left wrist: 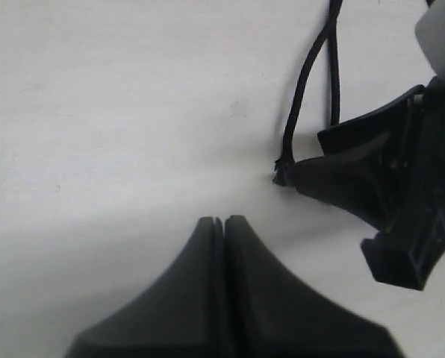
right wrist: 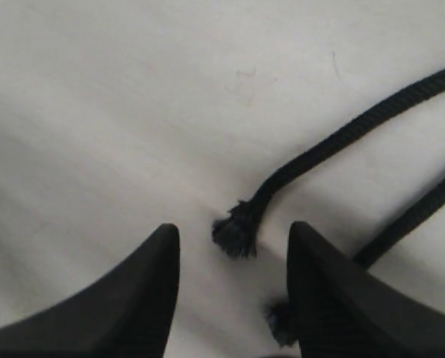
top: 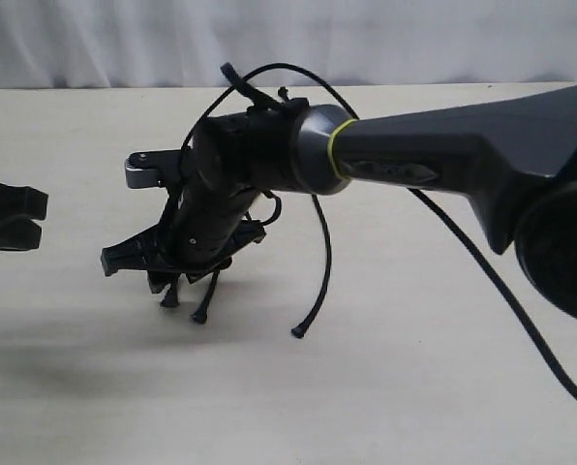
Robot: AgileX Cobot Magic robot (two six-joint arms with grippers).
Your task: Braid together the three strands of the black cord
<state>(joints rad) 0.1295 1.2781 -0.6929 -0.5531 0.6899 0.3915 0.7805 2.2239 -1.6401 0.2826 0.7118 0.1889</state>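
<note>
Though the black cord's (top: 322, 252) head is hidden behind the right arm, its three strands (top: 203, 308) reach the table (top: 414, 387) at centre. One frayed tip (right wrist: 234, 233) lies ungripped between the right gripper's (right wrist: 231, 250) spread jaws. At nine o'clock, well apart, the left gripper (top: 13, 218) is closed on nothing.

Pale beige desk (top: 385, 387) under soft, diffuse light; a white pleated curtain (top: 95, 39) closes the background.

Soft, even overhead light washes the pale matte tabletop (top: 395, 387), leaving only faint, diffuse shadows, while the big grey robot arm (top: 463, 155) near the lens and the thin black woven rope strand (right wrist: 327, 152) in the right wrist close-up appear slightly blurred.
</note>
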